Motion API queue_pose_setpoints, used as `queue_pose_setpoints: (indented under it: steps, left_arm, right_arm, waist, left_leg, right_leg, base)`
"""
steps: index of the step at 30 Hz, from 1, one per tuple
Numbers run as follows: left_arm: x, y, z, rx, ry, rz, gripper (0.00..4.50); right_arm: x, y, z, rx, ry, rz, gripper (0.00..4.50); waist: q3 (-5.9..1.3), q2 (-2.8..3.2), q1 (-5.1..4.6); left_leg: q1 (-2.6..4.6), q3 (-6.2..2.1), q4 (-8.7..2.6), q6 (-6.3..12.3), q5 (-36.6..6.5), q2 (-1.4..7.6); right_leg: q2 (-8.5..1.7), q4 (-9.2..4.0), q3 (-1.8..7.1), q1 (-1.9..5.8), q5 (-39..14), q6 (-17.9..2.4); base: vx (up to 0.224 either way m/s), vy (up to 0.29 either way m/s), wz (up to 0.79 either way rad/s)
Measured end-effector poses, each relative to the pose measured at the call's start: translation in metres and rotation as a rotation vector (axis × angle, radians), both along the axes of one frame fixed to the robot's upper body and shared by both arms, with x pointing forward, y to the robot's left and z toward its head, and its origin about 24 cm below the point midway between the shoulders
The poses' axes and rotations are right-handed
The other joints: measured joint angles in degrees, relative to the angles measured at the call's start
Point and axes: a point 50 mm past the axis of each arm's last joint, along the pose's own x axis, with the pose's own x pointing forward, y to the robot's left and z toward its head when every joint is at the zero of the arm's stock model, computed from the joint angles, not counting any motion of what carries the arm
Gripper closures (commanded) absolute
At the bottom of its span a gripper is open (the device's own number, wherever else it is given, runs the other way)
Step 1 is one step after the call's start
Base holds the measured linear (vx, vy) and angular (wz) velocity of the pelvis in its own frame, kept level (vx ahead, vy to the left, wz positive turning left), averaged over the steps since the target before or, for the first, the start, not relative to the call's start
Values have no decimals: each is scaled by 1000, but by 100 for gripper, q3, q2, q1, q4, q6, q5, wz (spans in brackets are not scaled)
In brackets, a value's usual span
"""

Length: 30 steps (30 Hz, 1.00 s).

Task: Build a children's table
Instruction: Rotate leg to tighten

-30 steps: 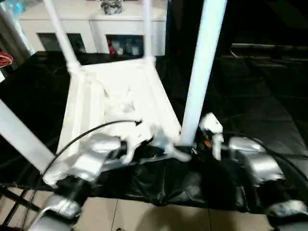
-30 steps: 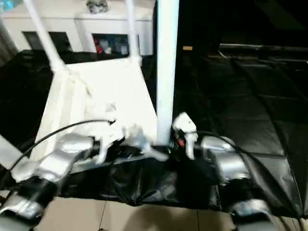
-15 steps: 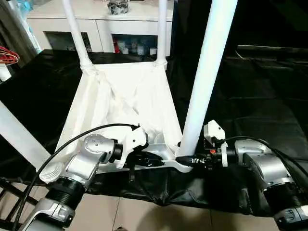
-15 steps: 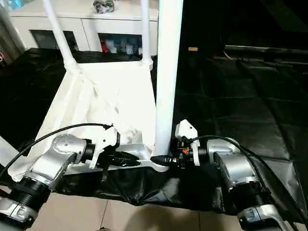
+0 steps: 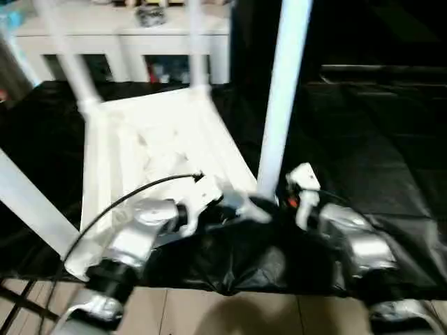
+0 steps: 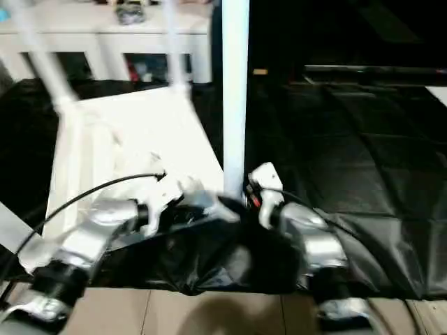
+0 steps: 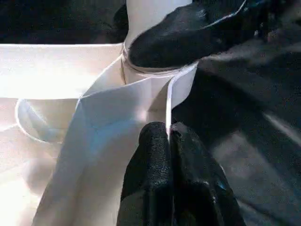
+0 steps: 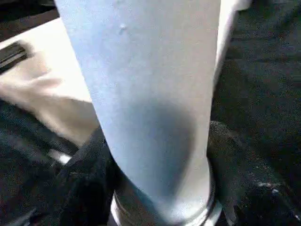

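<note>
The children's table lies upside down: its white tabletop (image 5: 160,146) rests ribs-up on the black-draped table (image 5: 370,139). Two far legs (image 5: 70,63) (image 5: 194,42) stand in its corner sockets, and another leg (image 5: 28,202) slants at the near left. The near right leg (image 5: 283,91) stands upright in its socket. My right gripper (image 8: 160,188) is shut on this leg's foot, one black finger (image 8: 89,179) on each side. My left gripper (image 7: 168,136) is shut on the tabletop's thin rim (image 7: 169,94), right beside that corner (image 5: 244,204).
A white cabinet (image 5: 119,35) with small items on it stands behind the black-draped table. Black cloth hangs over the table's front edge (image 5: 230,265), with tiled floor (image 5: 209,314) below. A black cable (image 5: 133,195) arcs over my left forearm.
The whole picture has swung about with the camera. Both grippers stay at the near right corner, left on the rim and right on the leg's foot.
</note>
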Motion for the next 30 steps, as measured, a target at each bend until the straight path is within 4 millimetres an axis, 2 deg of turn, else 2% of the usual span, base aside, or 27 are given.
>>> queue_pose_setpoints:
  steps: [6, 8, 12, 15, 17, 21, 24, 30]
  left_arm:
    - [3, -7, 0, 9, -27, 49, 450]
    - [3, -7, 0, 10, -28, 50, 450]
    - [3, -8, 0, 12, -32, 48, 450]
    - [2, -12, 1, 11, -38, 17, 450]
    - [2, -13, 2, 9, -39, 6, 450]
    - [-1, -18, 3, 7, -45, -43, 450]
    - [-1, -18, 3, 8, -43, -53, 450]
    - [-1, -14, 3, 13, -44, -55, 450]
  right_arm:
    - [5, 6, 0, -18, -24, -74, 201]
    - [5, 6, 0, -16, -27, -75, 145]
    - [4, 5, 0, -18, -29, -59, 122]
    - [-1, -10, 2, -70, -45, 20, 93]
    - [-2, -16, 4, -91, -49, 62, 93]
    - [-9, -43, 13, -133, -46, 197, 93]
    - [-14, -59, 20, -154, -48, 250, 93]
    - [-21, -79, 20, -180, -15, 277, 93]
  waist:
    - [-10, 16, -19]
    - [-12, 18, -14]
    - [-11, 17, -5]
    - [-12, 20, 58]
    - [-12, 21, 76]
    - [-11, 30, 184]
    - [-12, 32, 209]
    - [-8, 38, 194]
  left_leg:
    - [1, -4, -8, 0, -1, -6]
    - [0, -4, -11, 0, -1, -6]
    - [0, -4, -10, -1, -1, -5]
    - [3, -4, -10, 1, -2, -8]
    - [-1, -5, -11, 2, -3, -9]
    - [-10, 6, -13, 3, -3, -1]
    - [-11, 4, -14, 3, -3, 0]
    - [-13, 4, -6, 3, -2, 1]
  right_leg:
    - [0, -8, 2, 0, 0, 0]
    - [0, -7, 1, 0, 0, 0]
    - [0, -8, 0, 0, 0, 0]
    - [-1, -20, 3, 0, 0, 0]
    - [-1, -20, 3, 0, 2, -3]
    - [-2, -11, 10, 4, 8, -13]
    - [-2, -10, 8, 3, 6, -11]
    - [-2, -6, 7, 2, 6, -10]
  base:
    - [0, 0, 0]
    - [0, 0, 0]
    - [0, 0, 0]
    - [0, 0, 0]
    - [0, 0, 0]
    - [0, 0, 0]
    - [0, 0, 0]
    - [0, 0, 0]
